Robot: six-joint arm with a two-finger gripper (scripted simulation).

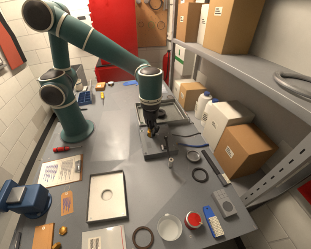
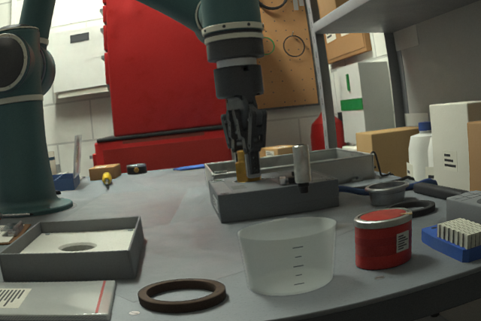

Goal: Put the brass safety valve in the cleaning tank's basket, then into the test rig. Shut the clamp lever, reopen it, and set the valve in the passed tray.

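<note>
At the middle of the bench the grey test rig (image 1: 157, 144) (image 2: 272, 195) lies just in front of the cleaning tank (image 1: 162, 112) (image 2: 311, 162) with its mesh basket. The brass safety valve (image 1: 150, 132) (image 2: 243, 170) stands upright at the rig's far left part, held in my closed gripper (image 1: 152, 129) (image 2: 248, 168), which points straight down. The rig's clamp lever (image 1: 167, 148) (image 2: 301, 166) lies out over the rig's near right edge, its pale handle (image 1: 170, 162) past the rig. The passed tray (image 1: 106, 196) (image 2: 74, 245), white with a round hole, sits nearer on the bench's left.
Behind stand a red cabinet (image 1: 112, 34), a pegboard (image 1: 151, 22) and shelves with cartons (image 1: 244, 150). White bottles (image 1: 203, 106) stand right of the tank. Near the front lie a clear beaker (image 2: 289, 253), a red tin (image 2: 382, 238), rubber rings (image 2: 182, 294) (image 1: 200, 174) and a blue vise (image 1: 19, 197).
</note>
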